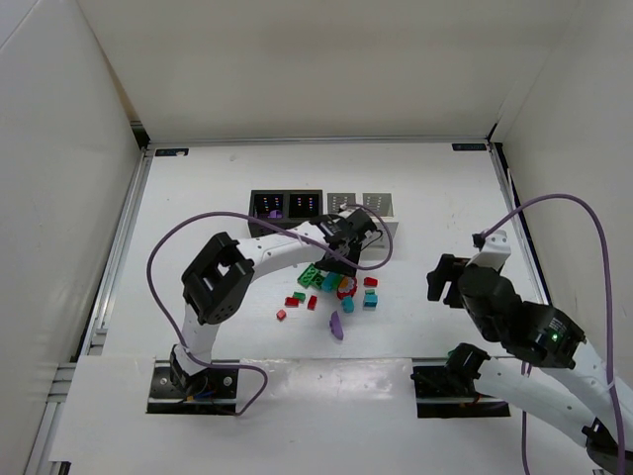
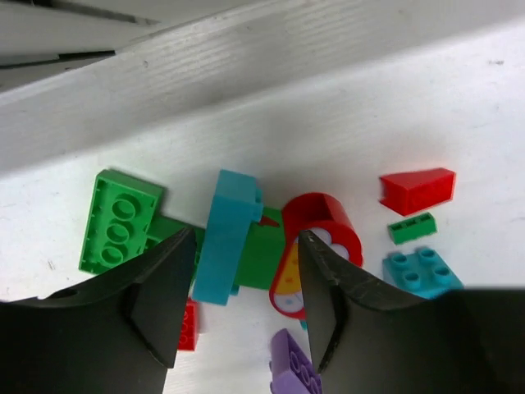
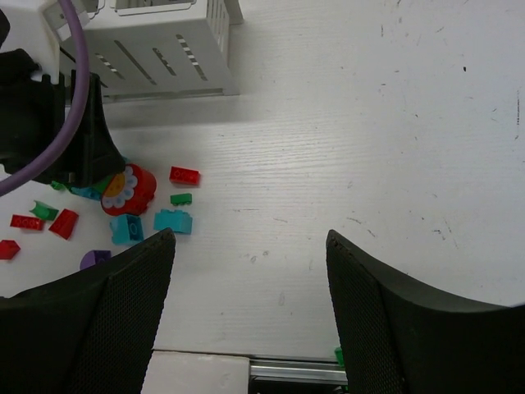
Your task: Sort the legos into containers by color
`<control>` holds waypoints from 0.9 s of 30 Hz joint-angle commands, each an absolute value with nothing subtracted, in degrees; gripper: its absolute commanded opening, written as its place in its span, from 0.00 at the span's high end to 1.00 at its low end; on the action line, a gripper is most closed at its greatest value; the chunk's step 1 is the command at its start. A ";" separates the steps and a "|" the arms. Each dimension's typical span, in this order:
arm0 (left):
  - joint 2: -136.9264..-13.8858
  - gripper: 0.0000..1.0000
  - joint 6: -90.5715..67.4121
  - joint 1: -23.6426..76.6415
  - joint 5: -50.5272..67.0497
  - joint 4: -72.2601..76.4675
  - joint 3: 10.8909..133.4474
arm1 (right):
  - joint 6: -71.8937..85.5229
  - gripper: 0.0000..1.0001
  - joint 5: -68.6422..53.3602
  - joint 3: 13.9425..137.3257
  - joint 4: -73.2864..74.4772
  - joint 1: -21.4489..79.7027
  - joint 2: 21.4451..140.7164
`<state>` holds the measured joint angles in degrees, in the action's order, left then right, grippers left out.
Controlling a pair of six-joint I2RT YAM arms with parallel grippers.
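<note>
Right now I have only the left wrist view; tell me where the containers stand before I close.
Observer: The containers stand in a row just beyond the left gripper, two black on the left, two light on the right.
Operator: Report the right arm.
Observer: The right gripper hangs open above bare table, right of the legos, holding nothing.
Operator: Check my cable.
Observer: The purple cable loops out on the left gripper's right side.
</note>
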<state>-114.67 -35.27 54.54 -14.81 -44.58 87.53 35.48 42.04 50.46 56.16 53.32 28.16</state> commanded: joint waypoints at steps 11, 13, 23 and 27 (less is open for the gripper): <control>-116.28 0.45 -38.05 52.38 -14.51 -43.86 88.15 | 36.04 0.25 43.15 50.36 57.13 53.88 24.52; -116.46 0.48 -38.23 52.64 -14.33 -43.68 88.07 | 36.04 0.25 43.24 50.54 57.22 53.70 24.52; -115.84 0.68 -39.46 54.32 -16.61 -46.41 87.37 | 35.77 0.25 43.77 50.80 57.66 53.26 24.26; -115.49 0.88 -40.69 54.32 -16.17 -47.89 87.80 | 34.90 0.25 42.89 50.80 56.96 53.61 24.34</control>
<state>-117.01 -39.11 53.87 -16.05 -45.39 87.88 35.51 42.04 50.43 57.14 53.36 24.77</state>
